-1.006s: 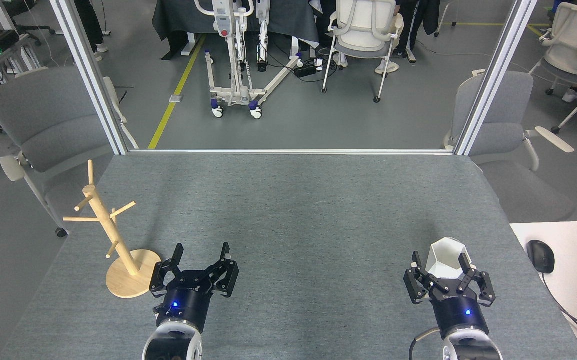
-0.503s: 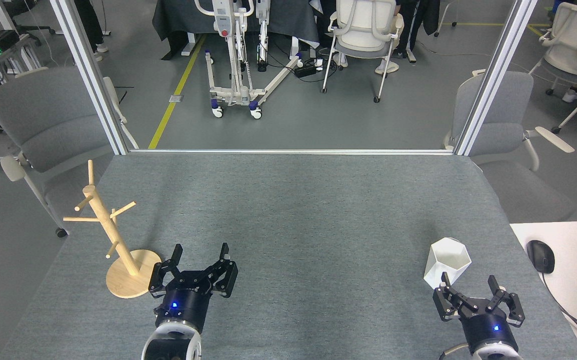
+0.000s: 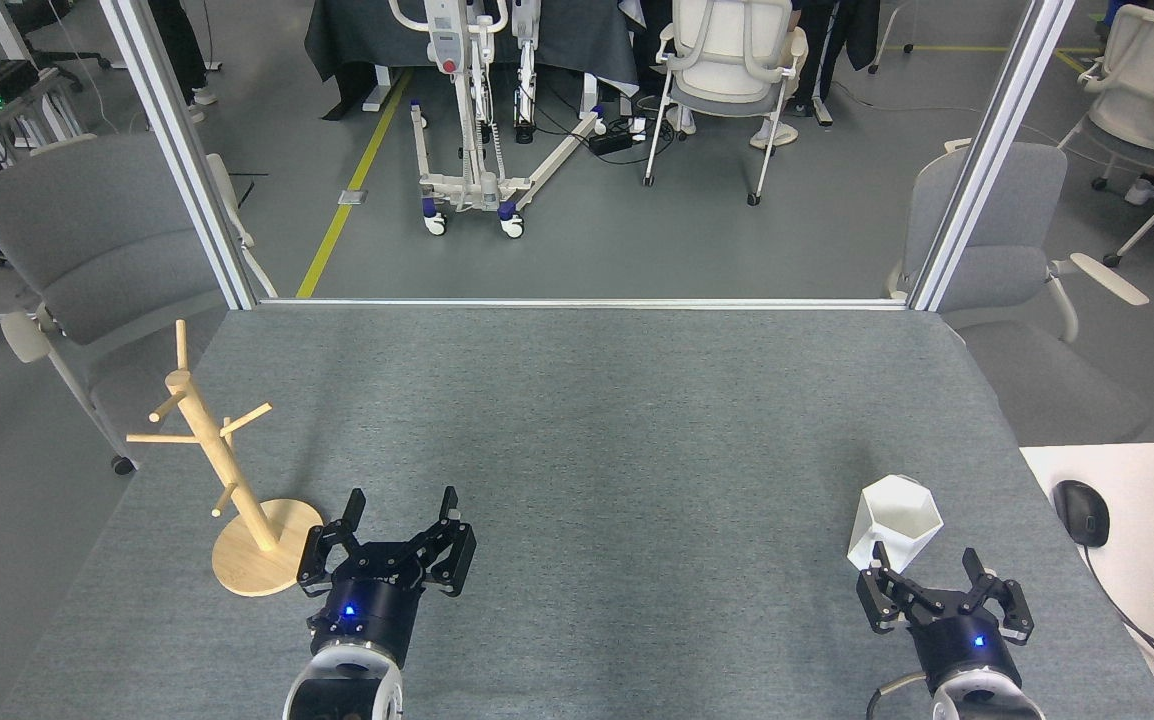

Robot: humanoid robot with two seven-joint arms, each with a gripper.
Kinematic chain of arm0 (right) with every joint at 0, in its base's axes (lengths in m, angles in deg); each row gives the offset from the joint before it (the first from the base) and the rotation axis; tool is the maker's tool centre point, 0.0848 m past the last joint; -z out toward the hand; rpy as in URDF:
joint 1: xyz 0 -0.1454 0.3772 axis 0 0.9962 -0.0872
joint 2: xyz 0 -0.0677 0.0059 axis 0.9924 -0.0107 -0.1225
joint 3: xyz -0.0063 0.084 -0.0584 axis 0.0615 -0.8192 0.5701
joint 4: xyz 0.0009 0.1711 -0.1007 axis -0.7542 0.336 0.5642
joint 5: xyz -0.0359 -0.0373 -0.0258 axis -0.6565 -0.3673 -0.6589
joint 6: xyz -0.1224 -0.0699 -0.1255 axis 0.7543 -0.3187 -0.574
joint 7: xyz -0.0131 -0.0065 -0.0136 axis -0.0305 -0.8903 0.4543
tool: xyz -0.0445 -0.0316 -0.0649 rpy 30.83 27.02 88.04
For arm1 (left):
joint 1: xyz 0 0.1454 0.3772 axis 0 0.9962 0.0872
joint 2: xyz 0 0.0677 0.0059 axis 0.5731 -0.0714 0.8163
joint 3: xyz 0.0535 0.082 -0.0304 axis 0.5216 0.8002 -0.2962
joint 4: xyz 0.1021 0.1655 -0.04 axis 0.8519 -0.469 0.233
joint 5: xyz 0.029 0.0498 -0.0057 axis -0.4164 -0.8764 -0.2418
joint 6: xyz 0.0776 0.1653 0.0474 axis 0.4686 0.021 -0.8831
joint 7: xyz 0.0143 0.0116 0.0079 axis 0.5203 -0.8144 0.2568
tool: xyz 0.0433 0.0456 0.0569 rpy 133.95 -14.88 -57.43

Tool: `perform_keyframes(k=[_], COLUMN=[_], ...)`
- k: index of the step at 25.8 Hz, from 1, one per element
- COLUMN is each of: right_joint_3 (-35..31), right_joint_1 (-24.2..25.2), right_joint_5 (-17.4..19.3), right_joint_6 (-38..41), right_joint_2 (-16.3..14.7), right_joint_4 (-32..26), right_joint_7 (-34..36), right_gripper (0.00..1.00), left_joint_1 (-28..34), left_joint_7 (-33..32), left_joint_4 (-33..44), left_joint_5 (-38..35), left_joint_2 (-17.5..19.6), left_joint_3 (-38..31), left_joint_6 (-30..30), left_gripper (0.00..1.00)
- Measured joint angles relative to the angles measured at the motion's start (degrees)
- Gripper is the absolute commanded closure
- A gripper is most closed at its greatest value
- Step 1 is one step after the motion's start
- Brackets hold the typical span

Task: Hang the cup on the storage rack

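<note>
Grey felt covers the table [image 3: 587, 420] you are working at, with an open floor of office chairs and a wheeled lift frame beyond its far edge. Nothing of the task counts as done: the cup [image 3: 892, 522] stands upright on the felt, and every peg of the storage rack [image 3: 222, 470] is bare.

Your right gripper [image 3: 922, 577] sits low and just short of the cup, fingers spread wide and holding nothing. The cup is directly ahead of it, a touch toward the left fingertip, which overlaps the cup's lower wall in this view; you cannot tell whether that finger touches it or merely passes in front. Your left gripper [image 3: 402, 518] is also spread open and empty, and the rack's round base lies just off its left side, the slanted post leaning away up and to the left.

Judging from this, what remains is the whole job: close on the cup, lift it, carry it well across to the rack on the far side of the left gripper, and thread the handle over a peg.

The cup's handle loop is not visible from here, so its direction is unknown. Both arms are cut off at the bottom edge, and the thin lower pegs are hard to separate from the post.
</note>
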State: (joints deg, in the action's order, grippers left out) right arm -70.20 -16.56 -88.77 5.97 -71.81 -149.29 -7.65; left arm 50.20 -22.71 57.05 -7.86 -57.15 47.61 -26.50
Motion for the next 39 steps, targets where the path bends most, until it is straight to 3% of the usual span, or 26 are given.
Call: perform_keyframes(k=[39], right_joint_3=[0.23], right_joint_1=[-8.28], right_joint_5=[-0.06], right_joint_6=[0.0], right_joint_2=[-0.03], right_joint_4=[9.08], right_joint_7=[0.18], right_gripper=[0.0], left_joint_1=[-0.28], left_joint_7=[0.12], left_joint_4=[-2.14], left_joint_5=[-0.09], left_joint_2=[0.09], left_joint_3=[-0.02], left_joint_6=[0.09], left_gripper=[0.0])
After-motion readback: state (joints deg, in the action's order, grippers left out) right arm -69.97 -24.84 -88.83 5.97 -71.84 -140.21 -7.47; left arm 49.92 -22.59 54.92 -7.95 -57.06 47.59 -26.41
